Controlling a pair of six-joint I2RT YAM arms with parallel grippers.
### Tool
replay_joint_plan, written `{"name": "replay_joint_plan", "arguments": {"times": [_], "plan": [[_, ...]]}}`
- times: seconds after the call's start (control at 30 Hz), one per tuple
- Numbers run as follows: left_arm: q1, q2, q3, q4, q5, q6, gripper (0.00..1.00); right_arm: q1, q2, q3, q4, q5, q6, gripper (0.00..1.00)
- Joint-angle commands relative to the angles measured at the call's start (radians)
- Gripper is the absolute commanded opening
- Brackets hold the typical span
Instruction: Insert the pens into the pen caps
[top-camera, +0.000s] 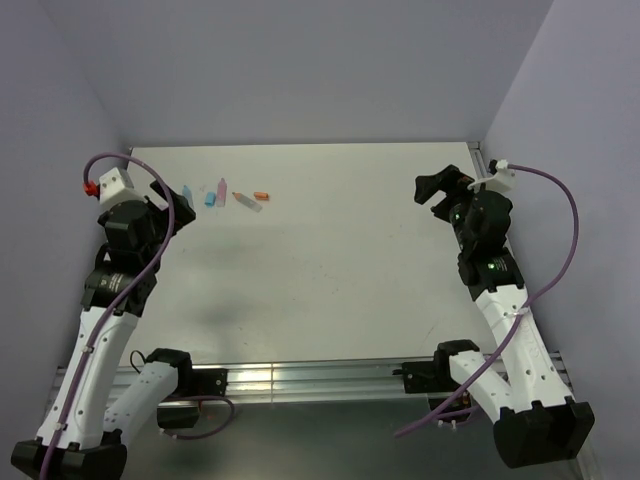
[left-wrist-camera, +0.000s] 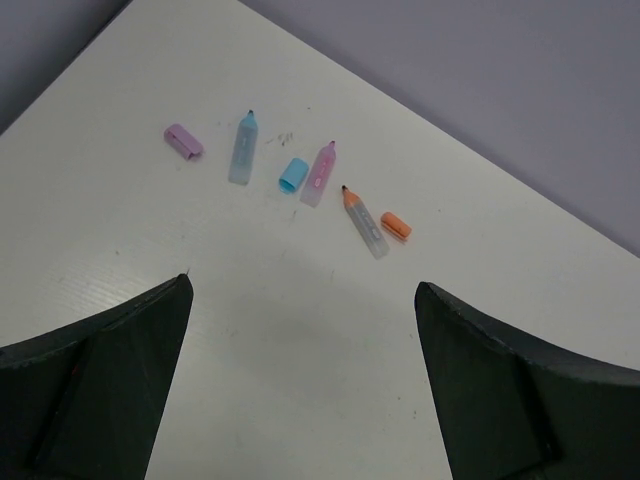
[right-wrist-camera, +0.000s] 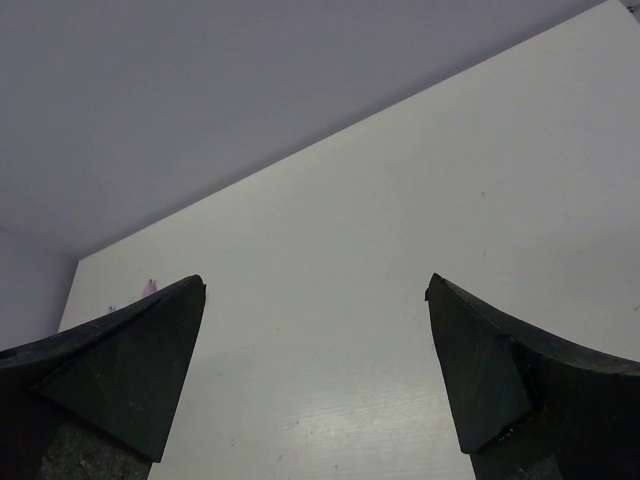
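The pens and caps lie in a loose row at the table's far left. In the left wrist view, from left to right: a pink cap, a blue pen, a blue cap, a pink pen, a clear pen with an orange tip, and an orange cap. The top view shows the blue pen, pink pen and orange cap. My left gripper is open and empty, just short of the row. My right gripper is open and empty at the far right.
The white table is boxed in by lilac walls at the back and on both sides. A metal rail runs along the near edge between the arm bases. Purple cables loop off both arms.
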Motion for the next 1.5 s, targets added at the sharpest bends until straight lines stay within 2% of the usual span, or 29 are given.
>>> {"name": "replay_joint_plan", "arguments": {"times": [0.0, 0.23, 0.4, 0.53, 0.63, 0.7, 0.73, 0.93, 1.1, 1.23, 1.37, 1.47], "plan": [[0.002, 0.019, 0.023, -0.013, -0.052, -0.028, 1.0, 0.001, -0.019, 0.006, 0.022, -0.004, -0.008, 1.0], [0.003, 0.051, 0.017, 0.008, -0.072, -0.043, 0.99, -0.001, -0.001, 0.02, 0.022, -0.038, -0.017, 1.0], [0.018, 0.195, 0.138, -0.027, -0.049, -0.047, 1.0, -0.001, -0.005, 0.025, 0.016, -0.075, -0.029, 1.0], [0.061, 0.303, 0.244, -0.075, -0.163, -0.129, 0.99, -0.016, 0.002, 0.031, 0.038, -0.107, -0.008, 0.99], [0.11, 0.387, 0.285, -0.089, -0.22, -0.204, 1.0, -0.028, 0.05, 0.058, 0.036, -0.157, 0.014, 0.94], [0.135, 0.476, 0.315, -0.113, -0.24, -0.249, 1.0, -0.036, 0.07, 0.077, 0.033, -0.193, 0.024, 0.85], [0.156, 0.507, 0.342, -0.122, -0.249, -0.263, 0.99, -0.038, 0.087, 0.078, 0.036, -0.205, 0.026, 0.84], [0.251, 0.773, 0.455, -0.075, -0.188, -0.254, 0.93, -0.044, 0.108, 0.083, 0.029, -0.213, 0.029, 0.81], [0.275, 0.953, 0.569, -0.004, -0.031, -0.117, 0.85, -0.047, 0.116, 0.067, 0.041, -0.21, 0.026, 0.82], [0.275, 1.134, 0.724, -0.041, 0.007, -0.062, 0.76, -0.047, 0.131, 0.075, 0.047, -0.227, 0.026, 0.8], [0.273, 1.226, 0.792, -0.067, 0.034, -0.027, 0.71, -0.047, 0.14, 0.089, 0.038, -0.231, 0.021, 0.8], [0.272, 1.245, 0.781, -0.018, 0.097, 0.024, 0.67, -0.047, 0.144, 0.098, 0.028, -0.228, 0.011, 0.8]]}}
